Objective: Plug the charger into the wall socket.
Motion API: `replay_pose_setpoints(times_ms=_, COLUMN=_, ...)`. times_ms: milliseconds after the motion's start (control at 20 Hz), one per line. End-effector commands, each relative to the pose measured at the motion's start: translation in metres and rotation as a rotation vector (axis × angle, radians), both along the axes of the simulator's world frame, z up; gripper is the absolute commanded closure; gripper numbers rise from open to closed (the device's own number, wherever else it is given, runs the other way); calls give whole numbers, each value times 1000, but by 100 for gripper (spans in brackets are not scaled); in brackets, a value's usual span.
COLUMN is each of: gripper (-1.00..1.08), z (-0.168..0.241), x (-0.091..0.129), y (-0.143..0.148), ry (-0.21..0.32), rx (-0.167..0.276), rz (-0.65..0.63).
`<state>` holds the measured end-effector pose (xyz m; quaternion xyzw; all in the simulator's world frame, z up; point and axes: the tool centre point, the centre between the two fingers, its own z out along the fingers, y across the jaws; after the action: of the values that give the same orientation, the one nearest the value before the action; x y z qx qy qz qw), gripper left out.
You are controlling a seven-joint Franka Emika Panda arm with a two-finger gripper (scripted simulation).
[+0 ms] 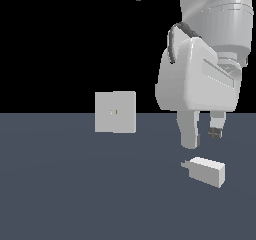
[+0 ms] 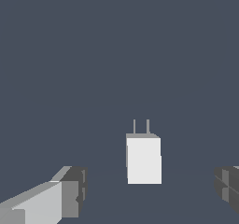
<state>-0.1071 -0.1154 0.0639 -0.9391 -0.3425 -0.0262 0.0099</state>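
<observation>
The charger (image 1: 206,170) lies flat on the dark floor (image 1: 75,194), prongs toward the exterior view's left. Just above the charger hangs the gripper (image 1: 202,135), fingers spread wide, empty. Farther back from the charger stands the wall socket (image 1: 115,112), upright.

Arm reaches down, fingers (image 1: 190,133) spread apart, apparently holding nothing

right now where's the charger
In the exterior view, the charger lies on the floor at lower right, just under the open hand, right of the wall socket.
</observation>
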Motion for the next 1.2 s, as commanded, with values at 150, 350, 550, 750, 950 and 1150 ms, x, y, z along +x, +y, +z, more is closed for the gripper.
replay_pose_setpoints(times_ms=150, gripper=-92, z=-2, x=0, y=-3, ry=-2, rx=1, rz=15)
replay_pose_setpoints(times_ms=350, gripper=-92, z=-4, x=0, y=-3, ry=-1, rx=1, rz=12)
replay_pose_setpoints(times_ms=550, gripper=-92, z=-16, x=-1, y=-3, ry=-2, rx=1, rz=13)
replay_pose_setpoints(times_ms=750, gripper=-92, z=-35, x=-1, y=-3, ry=-2, rx=0, rz=14)
replay_pose_setpoints(times_ms=950, gripper=-92, z=-48, x=-1, y=-3, ry=-2, rx=0, rz=15)
replay_pose_setpoints(times_ms=1150, gripper=-92, z=-52, x=0, y=-3, ry=-2, rx=1, rz=15)
